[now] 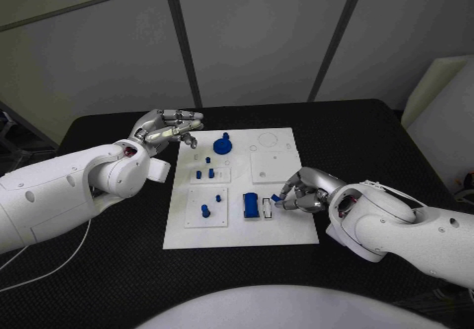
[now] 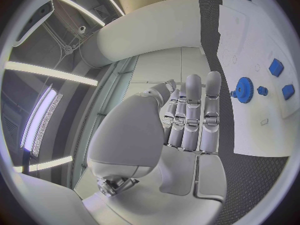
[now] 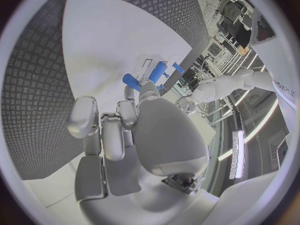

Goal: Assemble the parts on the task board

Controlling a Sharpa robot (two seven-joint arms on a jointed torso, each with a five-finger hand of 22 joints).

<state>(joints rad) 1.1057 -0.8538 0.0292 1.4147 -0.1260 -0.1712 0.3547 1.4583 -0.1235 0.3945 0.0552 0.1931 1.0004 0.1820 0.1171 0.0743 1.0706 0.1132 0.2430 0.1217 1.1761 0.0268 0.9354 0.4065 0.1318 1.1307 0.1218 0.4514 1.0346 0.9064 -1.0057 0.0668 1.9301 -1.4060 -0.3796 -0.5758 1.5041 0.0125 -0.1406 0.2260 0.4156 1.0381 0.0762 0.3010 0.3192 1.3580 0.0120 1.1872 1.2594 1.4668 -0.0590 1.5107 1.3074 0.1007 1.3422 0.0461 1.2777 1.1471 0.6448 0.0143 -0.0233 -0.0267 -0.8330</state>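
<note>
A black table (image 1: 118, 274) carries the white board (image 1: 281, 229), seen whole from the head camera, with both white arms reaching in from the sides. The left hand (image 1: 166, 127) hangs past the board's far left corner, fingers (image 2: 194, 115) straight and side by side, holding nothing; its wrist camera shows them pointing off the board's edge, well clear of the parts. The right hand (image 1: 304, 190) sits at the board's right edge, fingers curled in, pinching a small blue part (image 1: 277, 199) at their tips just above the board. From the head camera that part is a speck beside a white slot (image 1: 266, 208); the right wrist camera shows it as a short blue piece (image 3: 130, 80) at the fingertips, with a longer blue block (image 3: 157, 71) lying just beyond it. The head camera places that block (image 1: 251, 205) left of the slot. A blue gear (image 1: 223, 145) lies near the board's far left, shown toothed and at a slant by the left wrist camera (image 2: 244, 89). Small blue pegs (image 1: 205, 208) stand in the left-hand plates.
</note>
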